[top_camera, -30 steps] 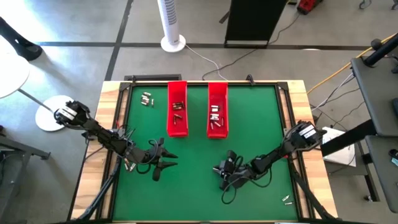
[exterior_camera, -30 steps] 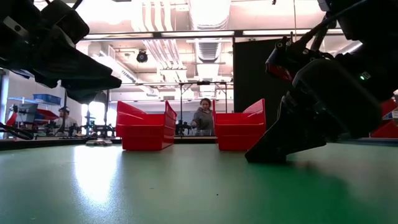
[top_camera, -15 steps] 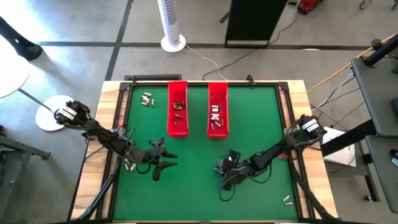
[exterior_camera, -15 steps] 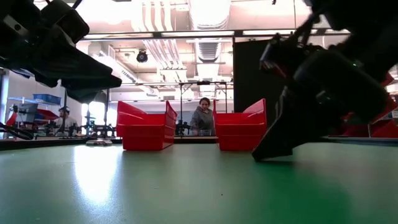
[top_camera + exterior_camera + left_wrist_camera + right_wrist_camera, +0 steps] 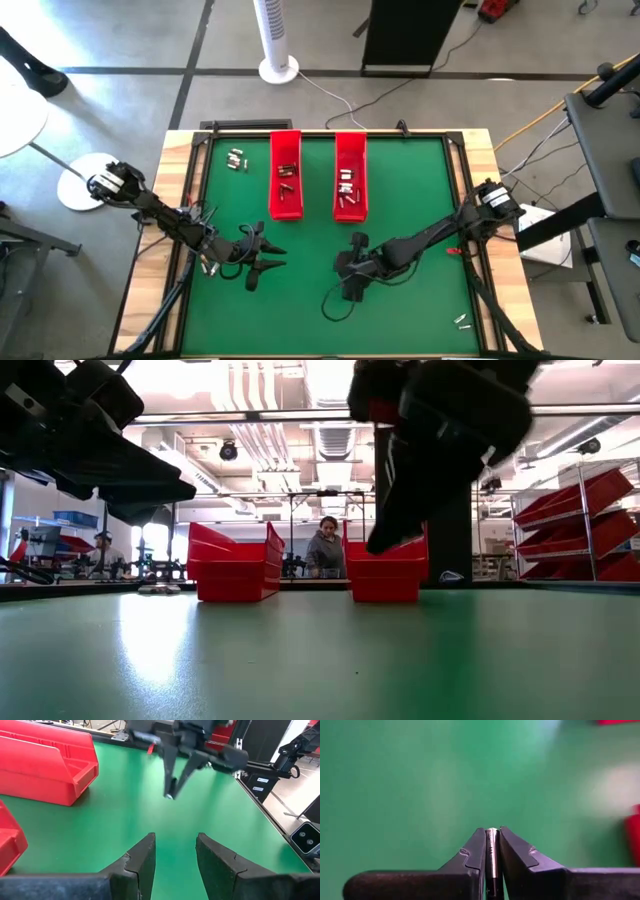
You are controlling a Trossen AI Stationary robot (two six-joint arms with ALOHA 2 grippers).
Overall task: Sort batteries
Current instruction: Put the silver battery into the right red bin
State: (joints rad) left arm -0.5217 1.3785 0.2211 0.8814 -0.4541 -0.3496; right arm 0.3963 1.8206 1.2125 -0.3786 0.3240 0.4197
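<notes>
Above the smooth green table (image 5: 420, 200), the right gripper (image 5: 491, 836) pinches a slim silvery battery (image 5: 491, 851) (a small metal cylinder) between matte dark fingers (image 5: 470, 857), near two glossy red trays (image 5: 285, 175); the left gripper (image 5: 175, 851) hovers, jaws parted, empty.

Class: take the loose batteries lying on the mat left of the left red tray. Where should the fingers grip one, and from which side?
Across the middle of one of the batteries, probably straight down from above: they lie flat on the green mat, leaving only their rounded sides free.
</notes>
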